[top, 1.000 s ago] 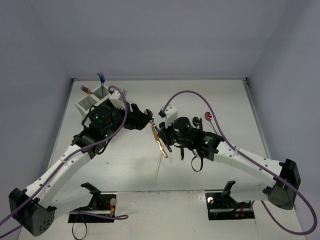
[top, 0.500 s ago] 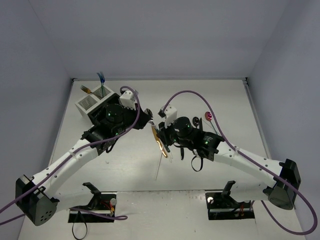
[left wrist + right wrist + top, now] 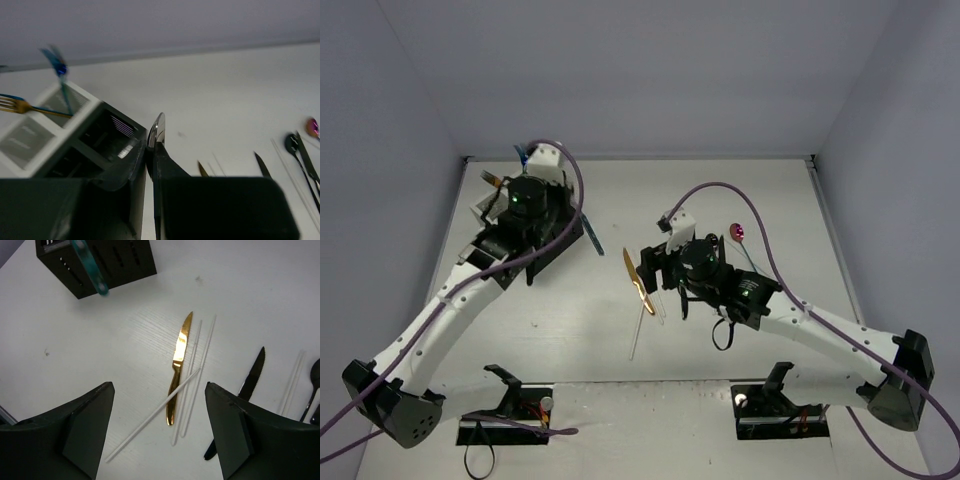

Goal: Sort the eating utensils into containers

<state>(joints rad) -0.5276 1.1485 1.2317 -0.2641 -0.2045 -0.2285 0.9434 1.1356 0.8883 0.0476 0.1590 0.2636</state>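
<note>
White tabletop (image 3: 570, 320): left gripper (image 3: 154, 150) pinches teal-handled utensil (image 3: 592, 238) (black bin (image 3: 122, 118) just beside); right gripper (image 3: 157, 390) spread, gold knife (image 3: 177, 370) beneath.

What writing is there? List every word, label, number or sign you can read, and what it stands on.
No text can be read in any view.
White marks on the top edge of the black bin: too small and blurred to read.
No print shows on the gold knife, the black knife or the silver utensil being held.
</note>
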